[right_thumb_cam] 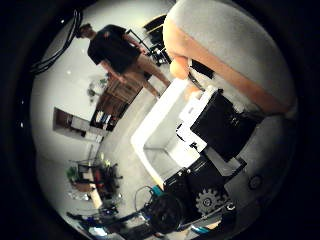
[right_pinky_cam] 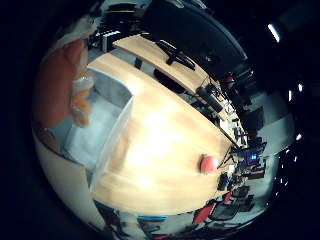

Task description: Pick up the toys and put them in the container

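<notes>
An orange plush toy (right_thumb_cam: 225,45) fills much of the right thumb side palm view, close against the palm. My right hand (right_thumb_cam: 218,122) has its white and black fingers curled against the toy's underside. In the right little finger side palm view the same orange toy (right_pinky_cam: 58,85) hangs over a clear, grey-walled container (right_pinky_cam: 105,125) that stands at one end of the wooden table (right_pinky_cam: 165,130). A white container wall (right_thumb_cam: 160,135) also lies below the hand in the right thumb side palm view. A small red toy (right_pinky_cam: 207,163) lies on the table, away from the container.
More wooden desks with dark chairs (right_pinky_cam: 165,50) stand beyond the table. Red chairs (right_pinky_cam: 205,213) stand beside the table's edge near the red toy. The floor (right_thumb_cam: 120,150) lies beside the container.
</notes>
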